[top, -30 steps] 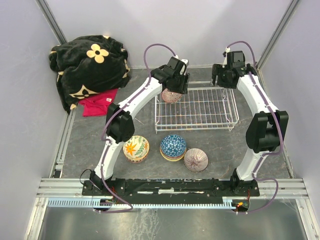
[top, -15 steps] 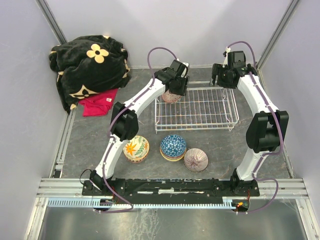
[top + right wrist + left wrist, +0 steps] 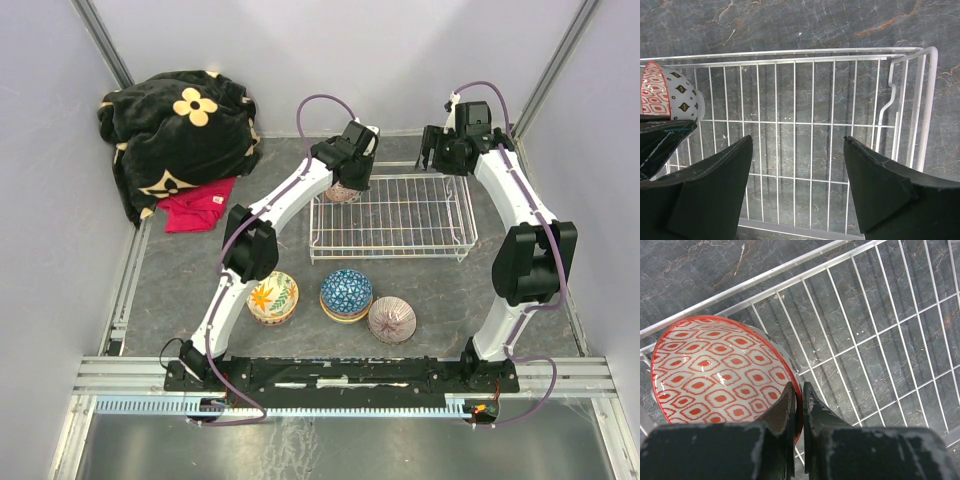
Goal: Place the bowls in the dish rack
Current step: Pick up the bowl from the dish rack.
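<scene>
Left gripper (image 3: 799,407) is pinching the rim of the red-patterned bowl (image 3: 715,370), its fingers hiding the lower edge. The bowl is sitting tilted in the dish rack's (image 3: 910,50) far-left corner. Right gripper (image 3: 797,142) is hovering above, jaws spread.

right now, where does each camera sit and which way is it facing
top external: above and behind the arms, looking down at the table; shows left arm, right arm, dish rack, loose bowls
left wrist: on the left arm, facing down into the rack's corner; left gripper shut on the rim of the red-patterned bowl
right wrist: on the right arm, looking down into the rack; right gripper open
shared: both wrist views show that bowl and the rack
</scene>
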